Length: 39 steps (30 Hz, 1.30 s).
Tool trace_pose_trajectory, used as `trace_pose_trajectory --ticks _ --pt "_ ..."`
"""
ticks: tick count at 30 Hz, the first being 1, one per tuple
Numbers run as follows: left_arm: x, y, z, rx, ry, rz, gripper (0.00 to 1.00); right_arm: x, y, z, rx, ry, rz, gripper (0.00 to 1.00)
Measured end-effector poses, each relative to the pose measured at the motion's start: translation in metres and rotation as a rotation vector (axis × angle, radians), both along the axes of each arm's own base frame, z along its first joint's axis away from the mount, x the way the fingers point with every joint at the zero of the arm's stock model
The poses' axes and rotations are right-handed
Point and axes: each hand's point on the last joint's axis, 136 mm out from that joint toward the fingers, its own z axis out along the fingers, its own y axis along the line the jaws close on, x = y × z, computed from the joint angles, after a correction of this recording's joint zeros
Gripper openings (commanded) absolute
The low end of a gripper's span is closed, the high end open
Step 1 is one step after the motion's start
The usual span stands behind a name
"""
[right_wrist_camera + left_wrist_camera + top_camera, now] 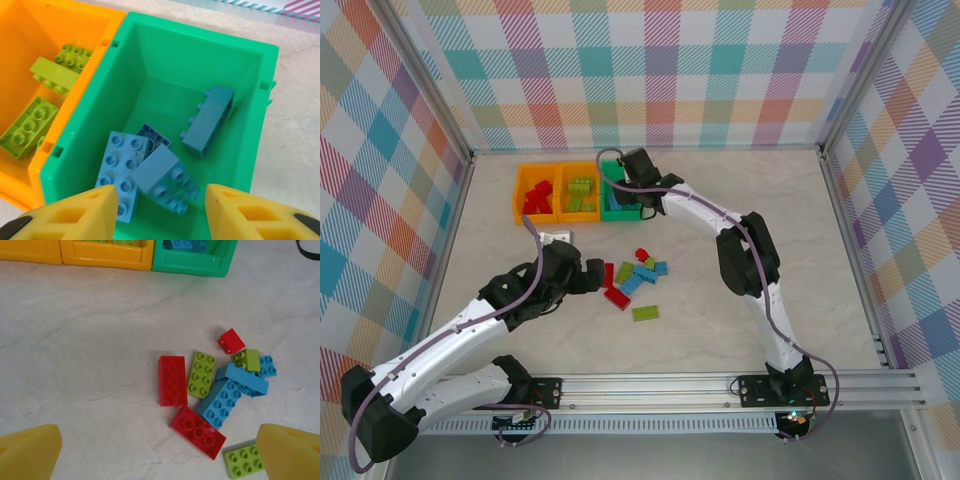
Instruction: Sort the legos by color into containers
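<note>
Unsorted legos point(220, 400) lying piled mid-bench. Probably light, stiff, slick plastic, best pinched across flat long sides.

left gripper point(160, 460) being held above pile, jaws wide, empty.

right gripper point(160, 210) being held over green bin point(190, 55), jaws half open, empty.

Bins sitting toward far edge:
- red in left orange bin point(533, 220)
- lime in middle orange bin point(578, 218)
- blue in green

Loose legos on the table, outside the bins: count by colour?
Red legos: 3
Lime green legos: 3
Light blue legos: 3
Total: 9
</note>
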Motion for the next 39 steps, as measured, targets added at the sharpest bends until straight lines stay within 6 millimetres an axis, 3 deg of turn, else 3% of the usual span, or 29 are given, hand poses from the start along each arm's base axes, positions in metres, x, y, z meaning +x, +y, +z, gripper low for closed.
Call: trace_pose_trajectory --ticks 2,5,12,14,18,24,31,35,39 --pt "0.002 0.0 -0.002 -0.011 0.002 0.022 1.0 -0.011 -0.002 0.01 0.017 0.011 0.019 0.59" --pt "0.009 -0.005 -0.011 -0.009 0.023 0.041 0.98 -0.044 -0.011 0.037 0.07 0.034 0.072 0.67" --pt "0.029 -0.021 -0.057 0.048 0.136 0.055 0.94 -0.166 -0.048 0.114 0.29 0.049 0.253 0.82" --pt "0.037 -0.026 -0.068 0.055 0.161 0.058 0.9 -0.203 -0.056 0.12 0.331 0.071 0.321 0.83" --pt "0.055 -0.036 -0.093 0.074 0.213 0.059 0.82 -0.258 -0.068 0.106 0.351 0.186 0.419 0.82" --pt "0.07 -0.05 -0.123 0.106 0.268 0.047 0.67 -0.288 -0.079 0.081 0.318 0.314 0.438 0.82" --pt "0.077 -0.053 -0.151 0.144 0.301 0.054 0.42 -0.289 -0.081 0.077 0.306 0.319 0.428 0.81" --pt "0.082 -0.055 -0.152 0.139 0.284 0.062 0.26 -0.287 -0.081 0.075 0.306 0.312 0.424 0.8" --pt "0.084 -0.054 -0.15 0.142 0.273 0.07 0.21 -0.287 -0.084 0.067 0.291 0.319 0.411 0.8"
